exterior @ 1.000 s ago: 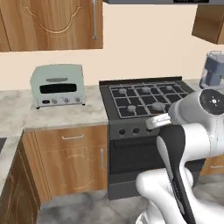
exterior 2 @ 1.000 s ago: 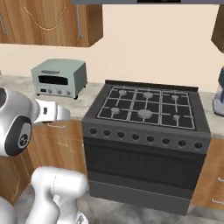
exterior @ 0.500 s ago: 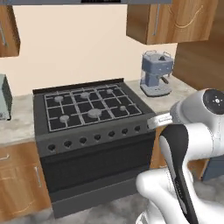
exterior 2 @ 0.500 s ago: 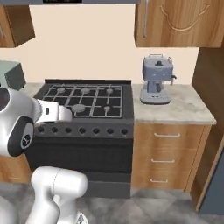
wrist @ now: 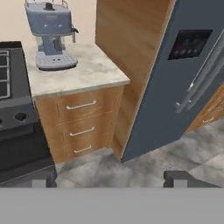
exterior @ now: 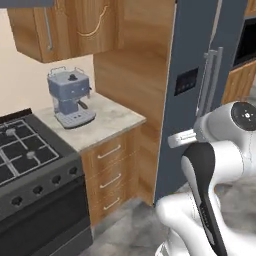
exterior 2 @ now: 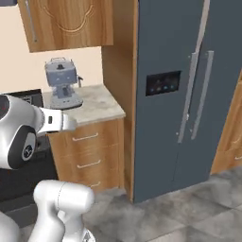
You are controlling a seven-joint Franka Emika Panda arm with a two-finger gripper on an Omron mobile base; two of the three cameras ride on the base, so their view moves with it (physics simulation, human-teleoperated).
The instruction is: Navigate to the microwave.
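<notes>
Arm [exterior: 220,165]: glossy white rounded links, black band on one link, dark grey round joint cap with small markings at 2 o'clock.

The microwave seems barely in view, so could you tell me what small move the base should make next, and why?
Probably keep driving right. A dark built-in appliance, likely the microwave, sits at the left base view's far right edge, beyond the fridge; the coffee machine and stove lie to the left.
</notes>
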